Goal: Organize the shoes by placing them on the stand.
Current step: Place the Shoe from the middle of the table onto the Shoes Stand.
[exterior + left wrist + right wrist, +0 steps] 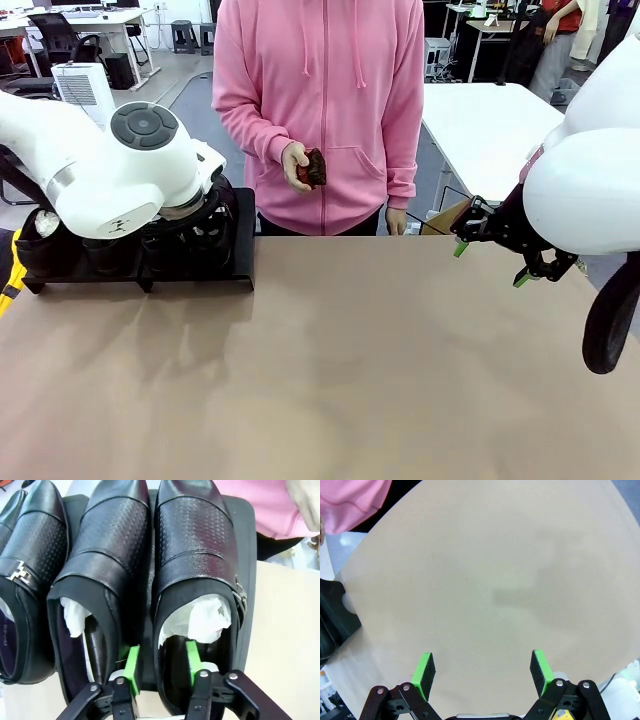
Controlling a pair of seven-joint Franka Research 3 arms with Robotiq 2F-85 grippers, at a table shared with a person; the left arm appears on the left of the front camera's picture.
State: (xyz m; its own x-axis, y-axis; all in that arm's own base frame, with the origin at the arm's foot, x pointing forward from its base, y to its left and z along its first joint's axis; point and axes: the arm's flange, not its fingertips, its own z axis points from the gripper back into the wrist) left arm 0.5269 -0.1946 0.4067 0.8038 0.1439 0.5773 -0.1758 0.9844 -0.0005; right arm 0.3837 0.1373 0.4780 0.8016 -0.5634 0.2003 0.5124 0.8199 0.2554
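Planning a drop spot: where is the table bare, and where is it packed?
Bare: the tan table from the stand across to the right pincer. Packed: the stand, with shoes side by side and the left pincer straddling one shoe's wall.

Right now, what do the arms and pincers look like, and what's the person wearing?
Both arms are glossy white with rounded shells; the left arm has a grey round joint cap. The right arm shows a black loop of cable beside it. The left pincer and the right pincer are black linkages with visible rivets and green pads. The person wears a pink hoodie with drawstrings.
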